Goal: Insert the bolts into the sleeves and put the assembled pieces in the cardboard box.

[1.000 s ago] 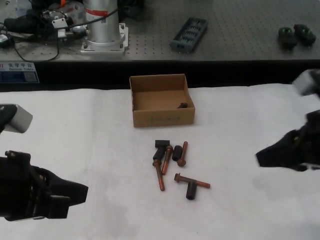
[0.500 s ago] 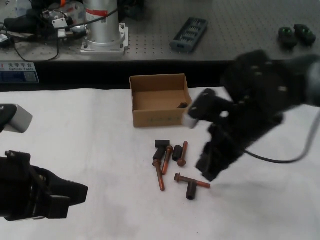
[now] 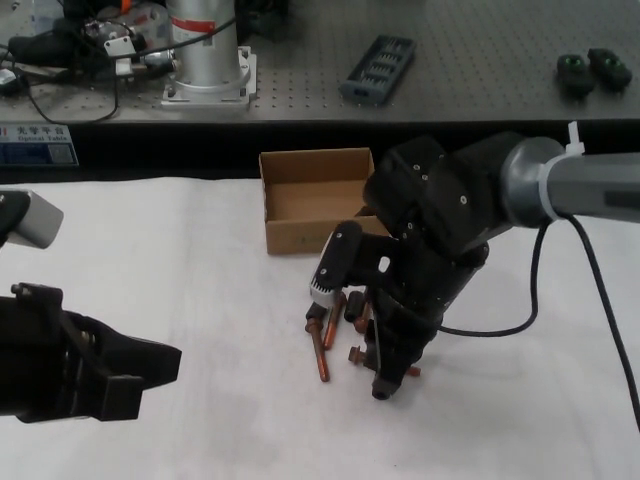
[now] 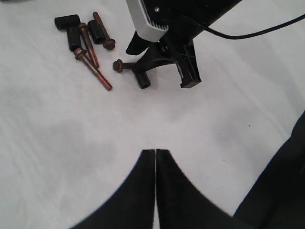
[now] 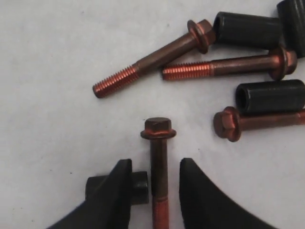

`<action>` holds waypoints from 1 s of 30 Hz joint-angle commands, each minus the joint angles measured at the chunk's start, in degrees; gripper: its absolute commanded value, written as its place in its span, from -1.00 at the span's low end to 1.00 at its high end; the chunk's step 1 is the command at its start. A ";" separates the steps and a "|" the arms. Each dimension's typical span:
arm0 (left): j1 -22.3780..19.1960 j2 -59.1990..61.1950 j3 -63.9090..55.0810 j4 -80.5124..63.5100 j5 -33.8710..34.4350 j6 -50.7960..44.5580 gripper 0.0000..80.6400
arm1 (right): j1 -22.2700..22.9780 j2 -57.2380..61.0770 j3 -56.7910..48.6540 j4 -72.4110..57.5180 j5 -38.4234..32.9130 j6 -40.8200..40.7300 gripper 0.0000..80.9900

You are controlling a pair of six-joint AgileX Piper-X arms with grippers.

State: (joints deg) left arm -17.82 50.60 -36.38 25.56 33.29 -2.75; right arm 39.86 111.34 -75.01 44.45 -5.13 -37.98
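- Change: 1 s ago the right arm sat at the bench's right edge, well away from the parts. Half a sec ago it was swinging in over the bench. Now the right gripper (image 5: 156,167) is down at the cloth (image 3: 200,300) among the loose parts, on the near side of the cardboard box (image 3: 300,240).
- The parts haven't shifted, and the left arm has barely moved.
- Meaning: approach looks done, pick not yet made. Nothing in this pile is assembled, so prob. early in the task.
- Right gripper: partway open, fingers (image 5: 116,191) either side of one bolt (image 5: 158,152), small gap each side, no hold on it yet.
- Left gripper (image 4: 156,153): closed, tips together, holding nothing. It hangs over bare cloth at the near left, well apart from the parts.
- Bolt: lies flat on the cloth, a little apart from the other bolts (image 5: 152,57) and other sleeves (image 5: 269,97).
- Its long axis runs roughly across the bench, hex head toward the left, threaded end toward the right (high view).
- Rel. to the gripper, the shank runs lengthwise through the gap with the head past the fingertips. Closing would squeeze across the shank, which looks like a sound grip.
- Sleeve (image 4: 142,81): just beside the bolt's shank, maybe touching, lying crosswise to it and partly behind one finger. Closing could nudge it.
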 commanded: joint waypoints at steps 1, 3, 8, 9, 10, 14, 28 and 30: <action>-0.21 -0.51 -0.09 -0.35 0.42 0.21 -0.98 | 0.13 -0.02 -0.75 -0.69 0.77 -1.63 -0.35; -0.21 -0.51 -0.09 -0.35 0.42 0.21 -0.98 | 0.13 -0.02 -0.75 -1.25 0.77 -1.61 -0.35; -0.21 -0.51 -0.09 -0.35 0.42 0.21 -0.98 | 0.29 -0.02 -0.75 -1.42 1.27 -1.51 -0.35; -0.21 -0.51 -0.09 -0.35 0.42 0.21 -0.98 | 0.29 -0.02 -0.75 -1.42 2.01 -1.51 -0.35; -0.21 -0.51 -0.09 -0.35 0.42 0.21 -0.98 | 0.29 -0.02 -0.75 -1.42 2.06 -1.51 -0.35; -0.21 -0.51 -0.09 -0.35 0.42 0.21 -0.98 | 0.29 -0.02 -0.75 -2.60 2.05 -1.51 -0.35; -0.21 -0.51 -0.09 -0.33 -0.43 0.64 -0.98 | 0.29 2.99 -0.75 -4.01 2.05 -1.51 -0.38; -0.21 -0.51 -0.09 -0.33 -2.10 0.64 -0.98 | 0.29 3.63 -0.75 -4.01 2.05 -1.51 -0.38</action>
State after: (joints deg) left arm -17.82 50.60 -36.38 25.57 33.02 -2.75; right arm 40.01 113.54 -75.41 40.01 -3.01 -39.02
